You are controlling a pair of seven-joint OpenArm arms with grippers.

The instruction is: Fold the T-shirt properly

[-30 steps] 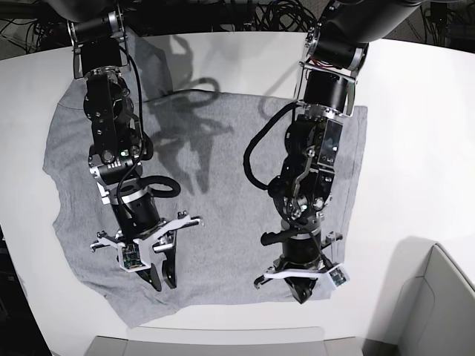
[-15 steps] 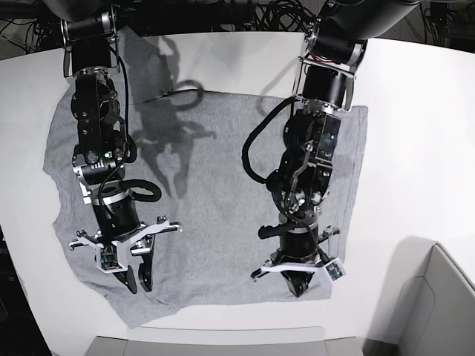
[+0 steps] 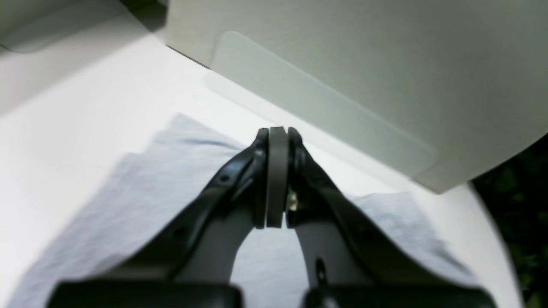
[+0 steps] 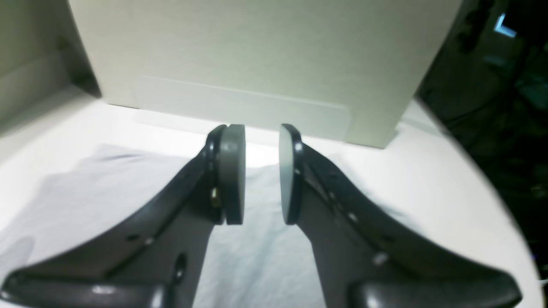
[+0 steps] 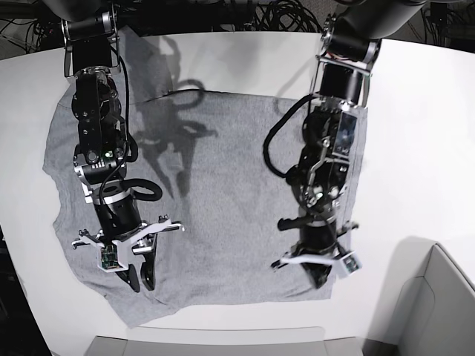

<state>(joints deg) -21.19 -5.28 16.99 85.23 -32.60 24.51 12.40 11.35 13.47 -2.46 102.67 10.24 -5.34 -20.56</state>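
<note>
The heather-grey T-shirt [image 5: 223, 185] lies spread flat on the white table [image 5: 415, 148], plain side up, with no lettering showing. My right gripper [image 5: 139, 280] is on the base view's left, pointing down over the shirt's lower left part. In the right wrist view it [image 4: 262, 130] is open by a narrow gap and empty, with the cloth [image 4: 85, 192] beneath it. My left gripper [image 5: 320, 279] hangs over the shirt's lower right corner. In the left wrist view it [image 3: 277, 133] has its pads pressed together with nothing between them, above the cloth [image 3: 150, 188].
A pale grey box [image 5: 208, 345] stands at the table's front edge; it also shows in the left wrist view [image 3: 364, 64] and the right wrist view [image 4: 257, 55]. Another grey bin [image 5: 438, 304] stands at the front right. Black cables [image 5: 282, 15] lie behind the table.
My left arm has moved toward the base view's right, over the shirt's lower right corner. My right arm shifted toward the view's left a second ago and is still moving.
</note>
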